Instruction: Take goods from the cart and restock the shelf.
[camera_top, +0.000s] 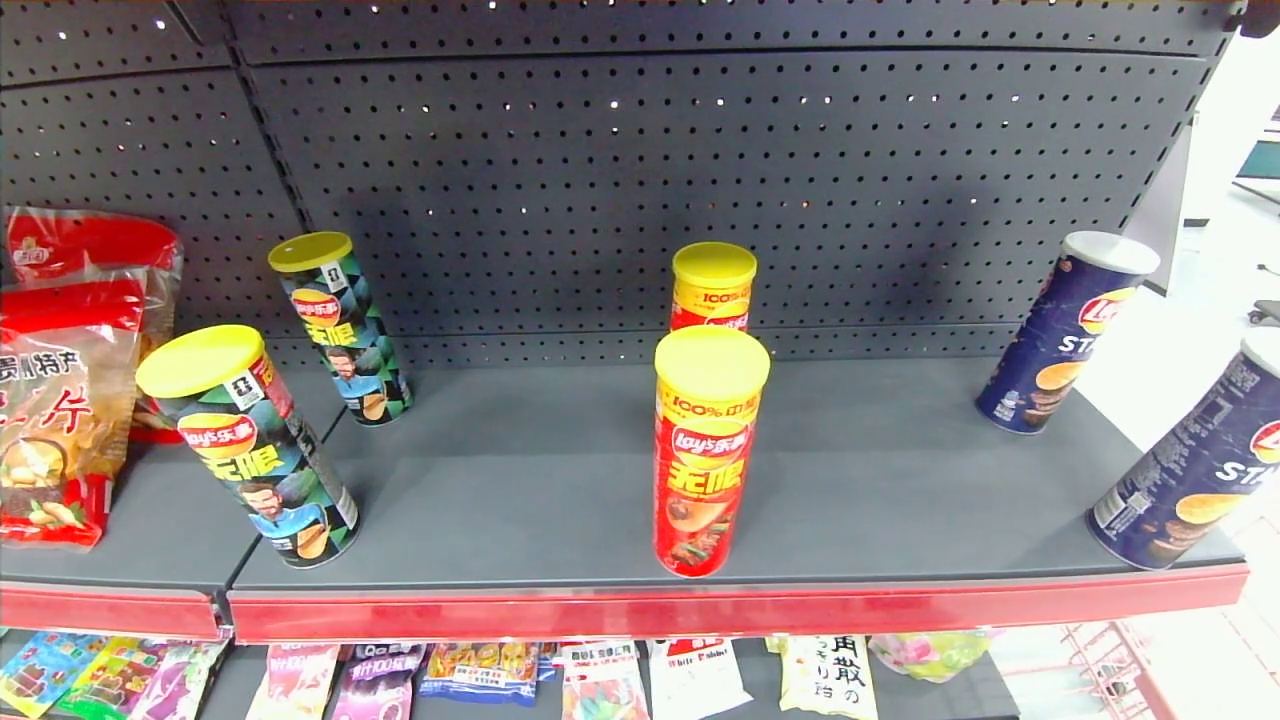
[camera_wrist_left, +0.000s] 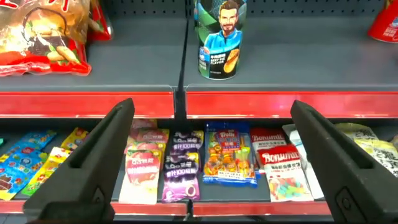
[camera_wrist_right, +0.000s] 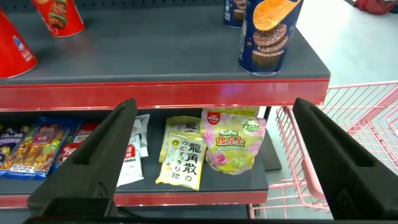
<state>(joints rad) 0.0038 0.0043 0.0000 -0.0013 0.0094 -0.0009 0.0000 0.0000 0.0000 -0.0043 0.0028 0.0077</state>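
Left gripper (camera_wrist_left: 212, 106) gaped empty before the shelf (camera_wrist_left: 280, 102) and its red lip, a green chip can (camera_wrist_left: 221, 37) just beyond. Right gripper (camera_wrist_right: 216, 102) spread likewise, a blue can (camera_wrist_right: 267, 34) ahead, pink cart (camera_wrist_right: 357, 109) beside.

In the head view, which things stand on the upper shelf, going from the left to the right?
red snack bags → near green can → far green can → near and far red cans → far blue can → near blue can
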